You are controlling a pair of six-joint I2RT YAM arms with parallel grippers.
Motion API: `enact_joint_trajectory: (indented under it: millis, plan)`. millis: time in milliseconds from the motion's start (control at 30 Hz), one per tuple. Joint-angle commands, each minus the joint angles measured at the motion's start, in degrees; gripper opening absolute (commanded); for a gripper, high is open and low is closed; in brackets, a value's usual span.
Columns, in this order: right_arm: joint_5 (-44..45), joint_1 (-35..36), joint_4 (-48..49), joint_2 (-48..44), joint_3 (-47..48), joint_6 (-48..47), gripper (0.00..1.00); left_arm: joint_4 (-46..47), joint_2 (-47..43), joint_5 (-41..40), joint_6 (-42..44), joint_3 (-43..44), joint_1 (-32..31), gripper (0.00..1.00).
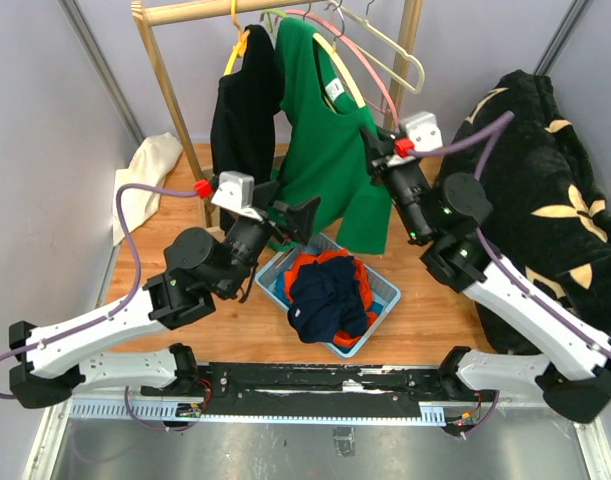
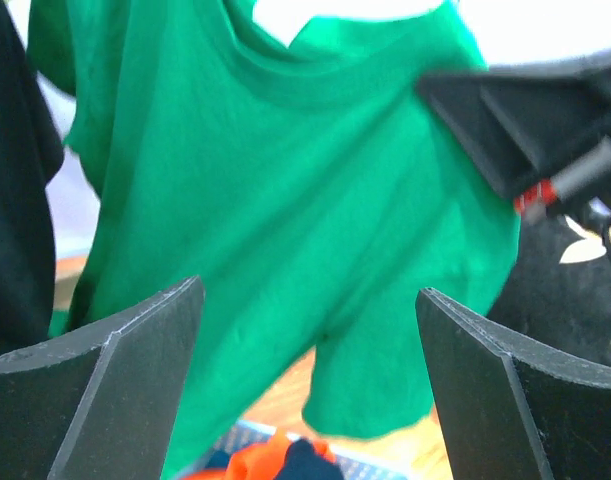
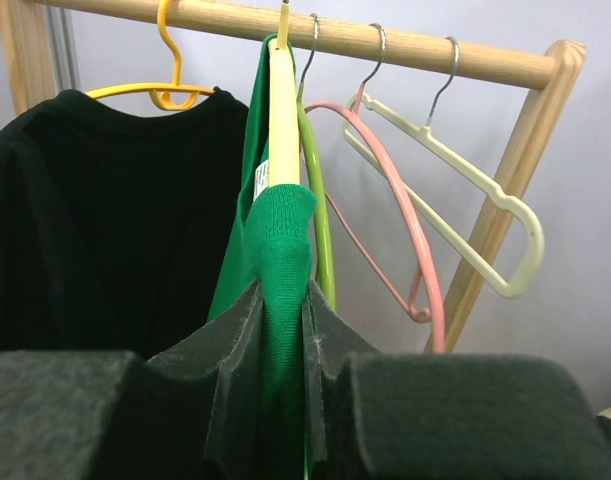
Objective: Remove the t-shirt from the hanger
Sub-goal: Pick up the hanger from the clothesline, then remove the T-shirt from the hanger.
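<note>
A green t-shirt (image 1: 320,150) hangs on a pale yellow hanger (image 1: 342,68) from the wooden rail. In the right wrist view the hanger (image 3: 283,120) sticks up out of the shirt's shoulder (image 3: 282,230). My right gripper (image 3: 283,335) is shut on that shoulder fabric, at the shirt's right side (image 1: 377,150). My left gripper (image 1: 297,215) stands open just in front of the shirt's lower left part. In the left wrist view the green cloth (image 2: 285,200) fills the space beyond the wide-apart fingers (image 2: 135,360), and nothing lies between them.
A black shirt (image 1: 240,120) hangs on a yellow hanger to the left. Empty pink (image 3: 405,220) and cream (image 3: 465,180) hangers hang to the right. A blue basket (image 1: 387,298) of clothes sits below. A dark floral blanket (image 1: 545,180) lies right, a cream cloth (image 1: 145,175) left.
</note>
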Motion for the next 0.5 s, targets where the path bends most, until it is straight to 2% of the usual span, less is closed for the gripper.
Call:
enact_joint_trajectory:
  millis: [0, 233, 467]
  plan:
    - [-5.8, -0.9, 5.7, -10.0, -5.6, -1.1, 0.01, 1.2, 5.8, 2.5, 6.2, 10.0, -0.1, 0.91]
    - [-6.6, -0.9, 2.5, -17.6, -11.7, 0.7, 0.01, -2.8, 16.5, 10.4, 5.5, 22.8, 8.7, 0.92]
    - [-8.2, -0.9, 1.0, -22.0, -16.1, 3.7, 0.01, -2.9, 23.2, 15.1, 3.4, 27.9, 16.5, 0.92]
